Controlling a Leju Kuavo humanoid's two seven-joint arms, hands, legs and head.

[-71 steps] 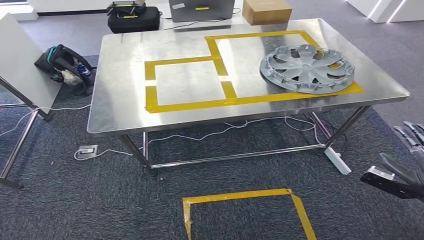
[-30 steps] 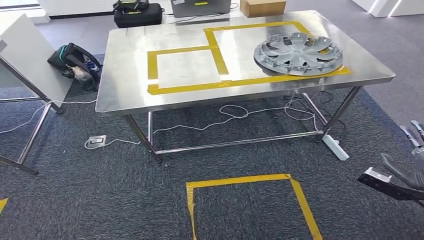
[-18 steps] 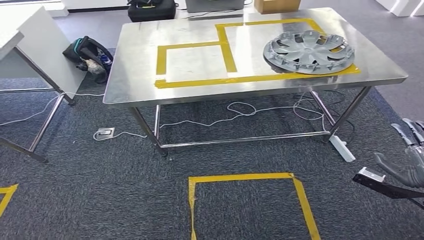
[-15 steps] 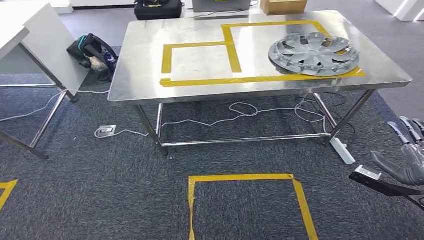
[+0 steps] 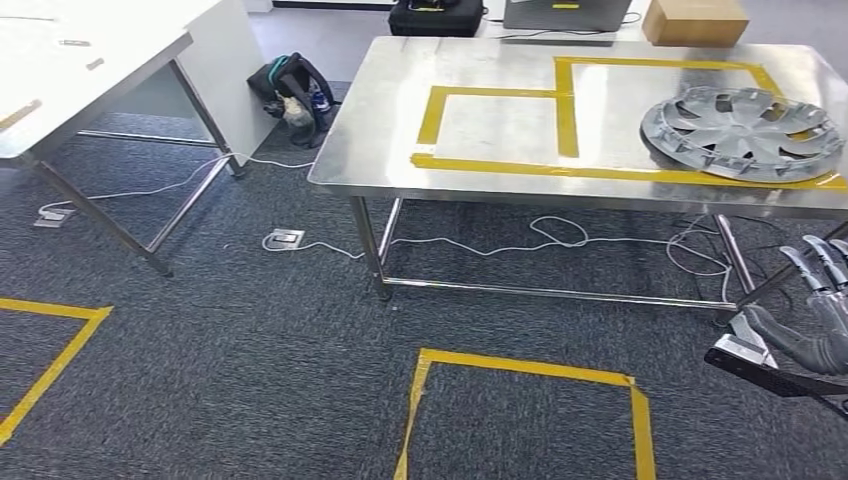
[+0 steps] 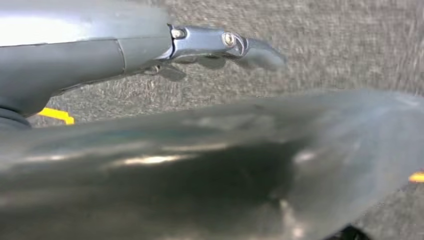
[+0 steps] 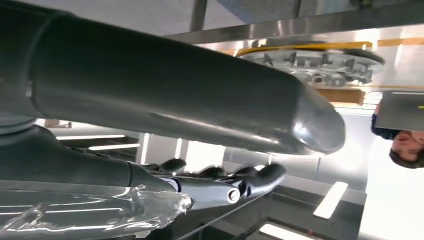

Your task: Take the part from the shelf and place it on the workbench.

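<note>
A silver hubcap [image 5: 745, 133] lies flat on the steel workbench [image 5: 480, 150], inside a yellow tape frame at its right end. My right hand [image 5: 815, 320] hangs low at the right, below the bench edge and well apart from the hubcap, fingers spread and holding nothing. The right wrist view shows the hubcap [image 7: 320, 62] edge-on past that hand's straight fingers [image 7: 235, 185]. In the left wrist view my left hand [image 6: 220, 45] hangs over dark carpet with a finger stretched out and nothing in it.
A white table [image 5: 90, 60] stands at the left. Bags [image 5: 295, 90] lie between it and the bench, with a cardboard box [image 5: 695, 20] and a black case [image 5: 437, 15] behind. Yellow tape squares [image 5: 525, 375] and cables [image 5: 285, 239] mark the carpet. A person [image 7: 405, 140] stands nearby.
The camera has turned left: the bench and hubcap slid to the right of the picture and the white table came in. My right hand still hangs empty.
</note>
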